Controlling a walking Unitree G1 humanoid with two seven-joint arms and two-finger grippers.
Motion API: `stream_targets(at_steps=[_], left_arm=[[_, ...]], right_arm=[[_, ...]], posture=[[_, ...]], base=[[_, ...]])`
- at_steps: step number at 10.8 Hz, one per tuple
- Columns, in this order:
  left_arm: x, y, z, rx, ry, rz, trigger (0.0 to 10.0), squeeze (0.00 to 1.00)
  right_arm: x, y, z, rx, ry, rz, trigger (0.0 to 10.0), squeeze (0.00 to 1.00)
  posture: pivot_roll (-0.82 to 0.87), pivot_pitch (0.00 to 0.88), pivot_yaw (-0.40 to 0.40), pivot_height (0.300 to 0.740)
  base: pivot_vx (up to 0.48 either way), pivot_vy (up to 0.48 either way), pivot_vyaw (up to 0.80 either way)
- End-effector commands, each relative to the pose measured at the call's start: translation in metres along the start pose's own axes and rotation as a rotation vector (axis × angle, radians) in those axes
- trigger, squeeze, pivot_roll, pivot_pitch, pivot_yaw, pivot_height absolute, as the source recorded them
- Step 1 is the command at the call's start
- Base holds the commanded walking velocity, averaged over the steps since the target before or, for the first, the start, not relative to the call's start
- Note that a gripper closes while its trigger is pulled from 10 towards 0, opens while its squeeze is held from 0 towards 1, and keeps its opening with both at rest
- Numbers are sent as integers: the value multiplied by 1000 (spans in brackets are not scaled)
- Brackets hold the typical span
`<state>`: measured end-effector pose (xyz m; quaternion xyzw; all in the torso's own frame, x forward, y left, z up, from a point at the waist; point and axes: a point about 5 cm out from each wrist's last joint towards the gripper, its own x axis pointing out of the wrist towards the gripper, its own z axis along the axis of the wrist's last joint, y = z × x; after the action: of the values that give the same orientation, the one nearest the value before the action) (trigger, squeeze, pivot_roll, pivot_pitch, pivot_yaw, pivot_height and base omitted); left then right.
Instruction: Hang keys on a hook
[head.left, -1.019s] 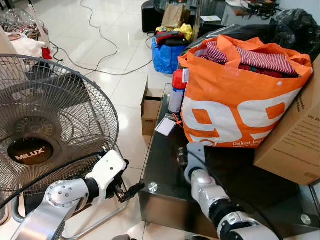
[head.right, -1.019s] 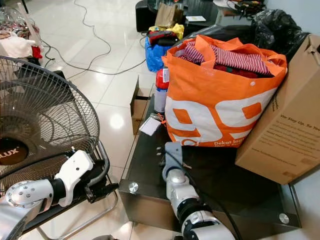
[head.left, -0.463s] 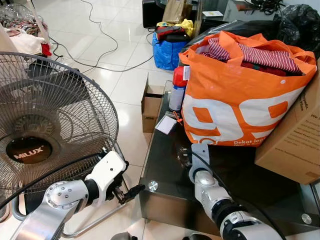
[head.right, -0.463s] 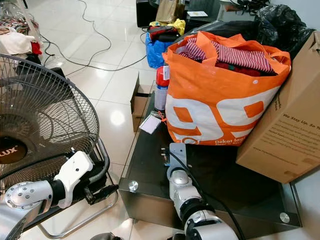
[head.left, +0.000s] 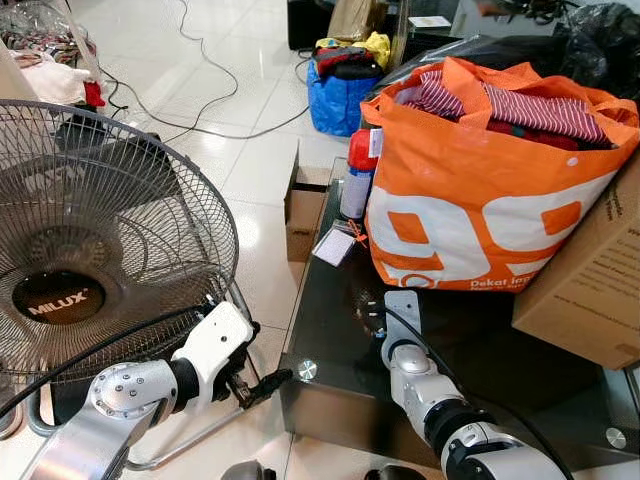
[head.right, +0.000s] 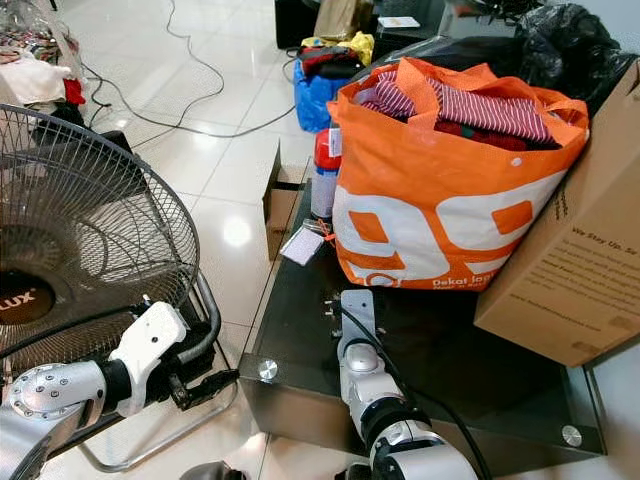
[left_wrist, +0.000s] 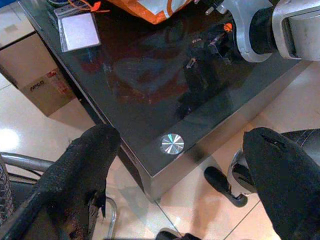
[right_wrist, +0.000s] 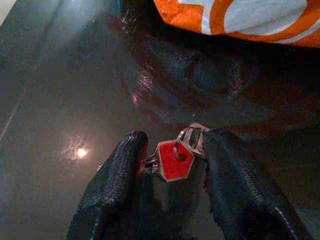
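A key with a red head (right_wrist: 173, 161) and a silver ring (right_wrist: 189, 137) sits between the two black fingers (right_wrist: 124, 170) of my right gripper (right_wrist: 170, 160), which is still open around it. The gripper (head.left: 368, 312) is low over the dark glass table (head.left: 330, 330), just in front of the orange bag (head.left: 480, 190). My left gripper (head.left: 268, 382) hangs open and holds nothing, above the floor beside the table's front left corner (left_wrist: 171, 144).
A big standing fan (head.left: 90, 250) is close on the left. A cardboard box (head.left: 590, 270) leans at the table's right. A white card (head.left: 333, 247) and a spray can (head.left: 357, 178) stand behind. A small carton (head.left: 305, 212) and cables (head.left: 190, 125) lie on the floor.
The whole view has shifted slightly. Both arms stay about where they were, the right gripper still low on the glass by the bag.
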<state>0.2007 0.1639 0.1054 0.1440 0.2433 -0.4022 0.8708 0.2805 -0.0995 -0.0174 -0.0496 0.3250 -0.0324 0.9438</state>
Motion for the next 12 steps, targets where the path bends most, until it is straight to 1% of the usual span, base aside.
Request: stream_targets(at_steps=[1, 2, 4, 5, 6, 8, 12], left_arm=[[-1, 0, 2, 5, 1, 1, 10000, 0], [-2, 0, 2, 5, 3, 1, 10000, 0], [-2, 0, 2, 5, 6, -3, 10000, 0], [-2, 0, 2, 6, 6, -7, 10000, 0], [-2, 0, 2, 7, 7, -8, 10000, 0], [-5, 1, 2, 9, 11, -10, 10000, 0], [-7, 1, 1, 9, 20, -12, 10000, 0]], right_arm=[[0, -1, -4, 14, 27, -5, 4392, 0], [0, -1, -5, 18, 33, -5, 3294, 0], [-1, -1, -10, 35, 52, -11, 1647, 0], [-1, -3, -12, 47, 62, -15, 627, 0], [-1, -4, -13, 55, 68, -19, 353, 0], [-1, -5, -15, 73, 80, -29, 863, 0], [-1, -5, -17, 90, 87, -34, 902, 0]], posture=[[65, 69, -17, 740], [66, 71, -17, 740], [67, 70, -16, 740], [67, 69, -14, 740], [69, 70, -13, 740], [76, 78, -8, 740], [77, 86, -1, 740]], base=[[0, 0, 0], [0, 0, 0], [0, 0, 0], [0, 0, 0], [0, 0, 0], [0, 0, 0], [0, 0, 0]])
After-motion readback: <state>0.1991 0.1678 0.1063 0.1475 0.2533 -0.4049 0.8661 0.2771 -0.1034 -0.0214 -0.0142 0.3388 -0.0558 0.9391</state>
